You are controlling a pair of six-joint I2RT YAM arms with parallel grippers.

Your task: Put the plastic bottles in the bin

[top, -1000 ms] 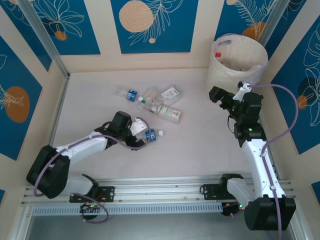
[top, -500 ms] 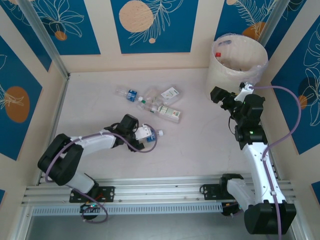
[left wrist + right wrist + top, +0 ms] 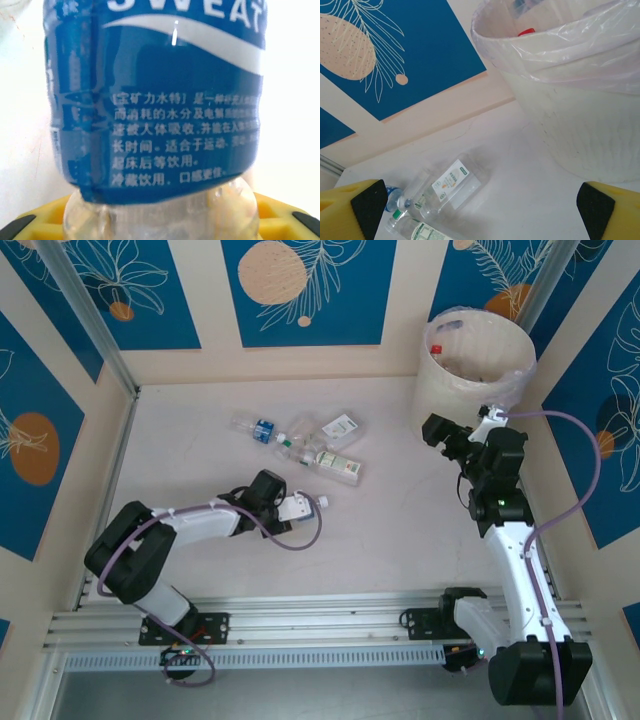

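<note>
Between the left jaws lies a blue-labelled bottle (image 3: 155, 110), long axis running forward, cap (image 3: 322, 502) beyond their tips; whether they pinch it cannot be told. Right jaws gape empty beside the bin (image 3: 450, 390).

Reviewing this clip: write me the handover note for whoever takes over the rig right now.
Left claw: jaws either side of a blue-labelled clear plastic bottle lying on the white table; whether they pinch it cannot be told.
Right claw: open and empty, beside the round off-white bag-lined plastic bin.
Loose: about four more clear plastic bottles clustered mid-table.
Done: the bin already holds something with a red cap.
Left: bin the blue-labelled bottle, then the cluster.
</note>
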